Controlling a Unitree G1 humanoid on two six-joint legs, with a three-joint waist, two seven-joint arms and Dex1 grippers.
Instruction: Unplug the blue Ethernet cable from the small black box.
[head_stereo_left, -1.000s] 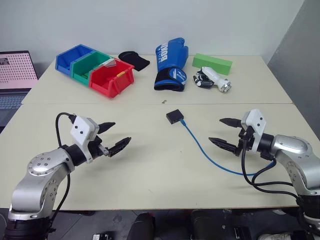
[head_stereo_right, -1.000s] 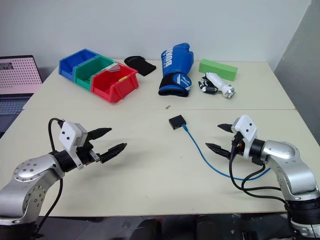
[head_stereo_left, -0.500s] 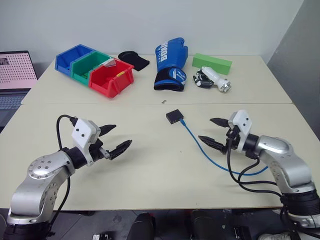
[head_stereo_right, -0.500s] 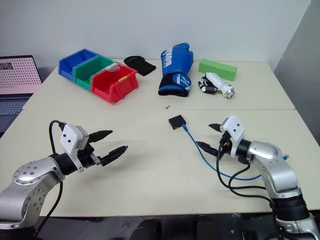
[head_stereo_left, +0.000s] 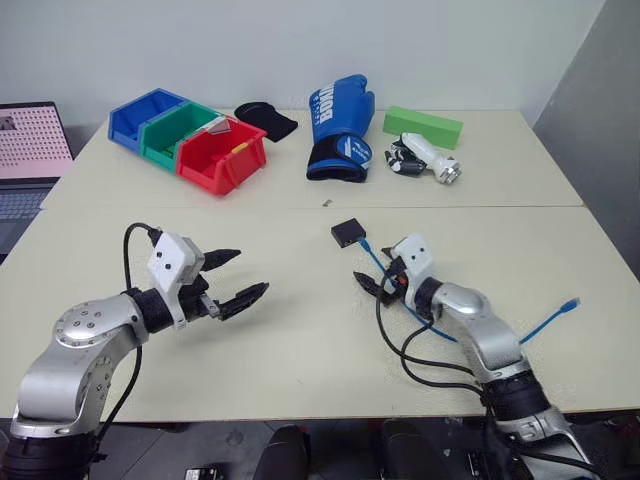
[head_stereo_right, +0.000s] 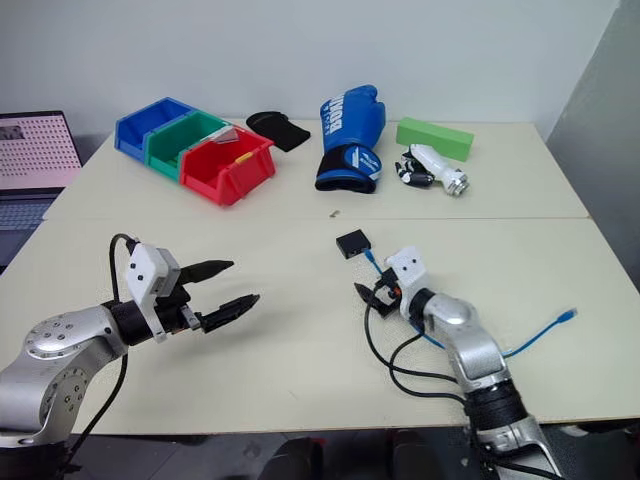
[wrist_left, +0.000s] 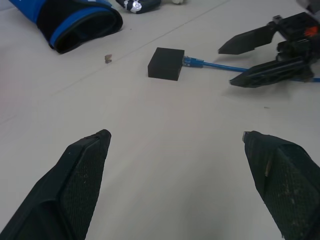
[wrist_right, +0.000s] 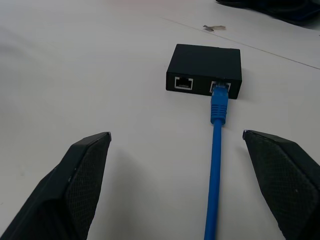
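Over on the left, the left gripper (head_stereo_left: 238, 278) hangs above bare tabletop with its fingers spread wide and nothing between them; the small black box (head_stereo_left: 349, 233) sits well ahead of it and off to its right. There's plenty of open table (head_stereo_left: 300, 350) around that hand, so it could come across and steady the box. Moving right, the box lies just ahead of the right gripper (wrist_right: 172, 185), blue Ethernet cable (wrist_right: 216, 150) plugged into the port nearest that hand's right finger, an empty port beside it. The right gripper's fingers stand wide apart, straddling the cable without touching it. The smart move here, I'd say: ease forward, pinch the plug close to the box, then pull straight back along the cable. The box looks light and may drag along. The cable's free end (head_stereo_left: 570, 302) trails behind the right arm.
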